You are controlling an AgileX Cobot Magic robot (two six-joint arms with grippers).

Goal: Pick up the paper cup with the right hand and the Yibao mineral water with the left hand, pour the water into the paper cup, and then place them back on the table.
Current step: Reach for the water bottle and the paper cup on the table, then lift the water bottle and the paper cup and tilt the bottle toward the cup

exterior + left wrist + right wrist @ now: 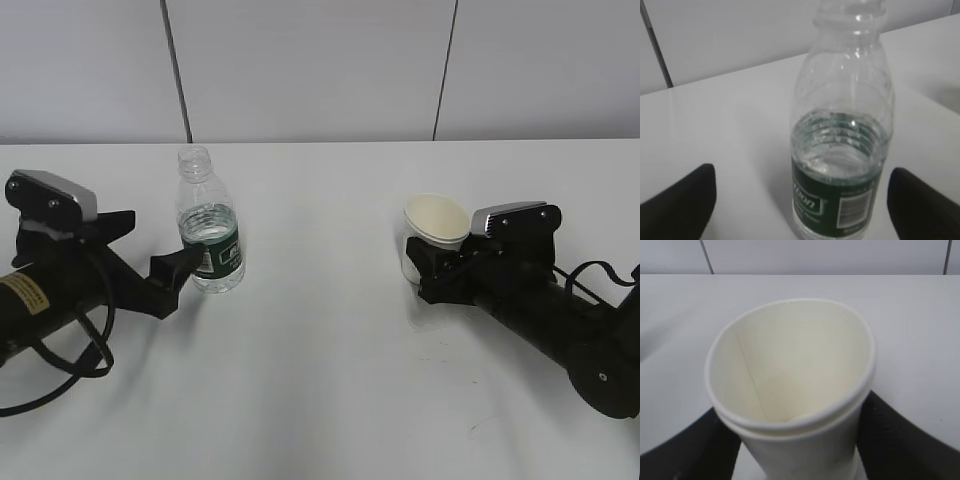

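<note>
left hand: jaws apart, standing clear on either side of the bottle. Left wrist view shows white table between each finger and the bottle wall. No grip.
Yibao mineral water: upright on the table, between the left jaws and a bit ahead of them. No cap. Water sits at about label height, upper part empty. In the exterior view one fingertip overlaps the label; can't tell from there if it touches, but the wrist view says clear.
right hand: jaws clamped on the lower wall of the paper cup, one finger pressed against each side in the right wrist view.
paper cup: held between the right jaws, rim above them, tilted a little. Looks like its base is at or just off the table, can't tell which. Whether any water is inside I can't tell, the bottom is not clearly visible.
progress: judging from layout, either bottle pickup is pending or it is already set back. Pictures alone don't settle it.
done: cup is gripped.
left: if pour is pending, close on bottle, lift, tip the mouth over the rim, set both down. If pour is done, only cup release remains.
risk: thin cup wall may crush under squeeze; uncapped bottle spills if nudged.
</note>
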